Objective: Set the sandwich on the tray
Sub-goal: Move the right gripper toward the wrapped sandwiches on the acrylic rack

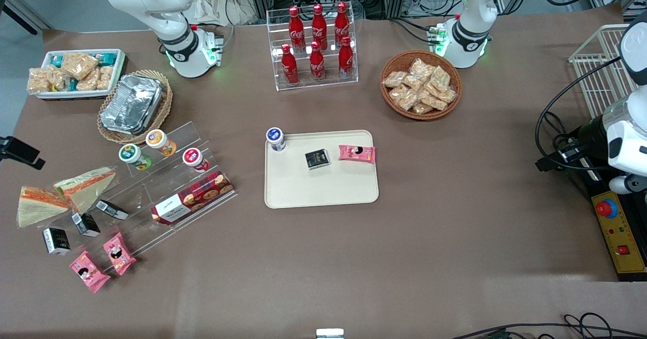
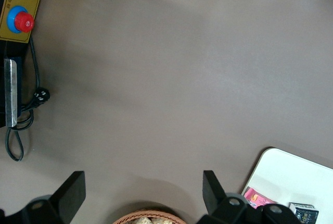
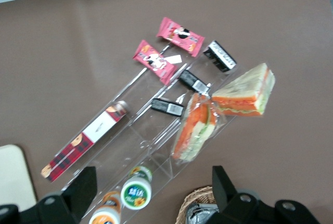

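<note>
Pink snack packets [image 1: 98, 263] in glossy wrap lie closest to the front camera, at the working arm's end of the table. Slightly farther from that camera sit two triangular wedge sandwiches in clear plastic film; I take the sandwich [image 1: 85, 186] leaning on the clear acrylic stepped stand [image 1: 167, 187] as my target, its twin [image 1: 38, 205] just beside it. My gripper [image 3: 151, 193] hovers high above them, fingers spread wide and empty.

I judge the sandwich light, soft and easily crushed, its film slippery. I would close gently across the flat bread faces near the thick crust edge, not the thin tip.

Only the front view shows the large cream-beige rectangular plastic tray [image 1: 323, 192] whole, well apart toward the table's middle, already carrying a blue-capped cup [image 1: 275, 139], a small black box [image 1: 317, 158] and a pink packet [image 1: 357, 153]. Only the wrist view shows the orange filling stripes clearly and how the sandwich [image 3: 195, 126] tilts against the stand.
</note>
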You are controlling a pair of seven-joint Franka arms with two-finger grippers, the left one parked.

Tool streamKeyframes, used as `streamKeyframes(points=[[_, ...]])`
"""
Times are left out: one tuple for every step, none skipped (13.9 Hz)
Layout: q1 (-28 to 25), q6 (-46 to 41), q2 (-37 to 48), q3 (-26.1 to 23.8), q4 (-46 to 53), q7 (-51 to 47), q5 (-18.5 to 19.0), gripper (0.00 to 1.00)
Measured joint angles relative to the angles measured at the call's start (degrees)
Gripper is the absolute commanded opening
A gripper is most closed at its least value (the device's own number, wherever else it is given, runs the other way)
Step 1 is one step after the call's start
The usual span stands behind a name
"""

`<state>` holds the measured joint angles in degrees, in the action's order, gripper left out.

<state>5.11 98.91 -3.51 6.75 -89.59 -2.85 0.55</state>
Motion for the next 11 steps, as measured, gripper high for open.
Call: streamKeyframes(points=[[0.89,0.37,-0.5,0.18,-0.01,-1.42,0.0,0.99],[1.62,0.74,-1.05,0.39,-0.01,-3.47,0.01,0.99],[2.24,1.43,-1.67,0.72,-0.02,-5.98,-0.01,0.99],[2.8,2.01,-2.33,1.3,-0.02,-8.71,-0.39,0.99],[3.19,2.6,-3.06,2.35,-0.03,-11.15,-1.51,0.99],[3.32,3.28,-3.69,3.94,-0.03,-13.43,-2.89,0.99],[3.48,3.73,-4.34,5.49,-0.05,-15.68,-4.16,0.99],[3.58,4.01,-5.1,6.92,-0.06,-18.7,-5.22,0.99],[3.63,4.43,-5.93,7.88,-0.09,-21.32,-5.77,0.99],[3.65,5.11,-6.92,8.42,-0.12,-23.88,-5.98,0.99],[3.65,5.78,-7.97,8.65,-0.15,-25.68,-6.14,0.99]])
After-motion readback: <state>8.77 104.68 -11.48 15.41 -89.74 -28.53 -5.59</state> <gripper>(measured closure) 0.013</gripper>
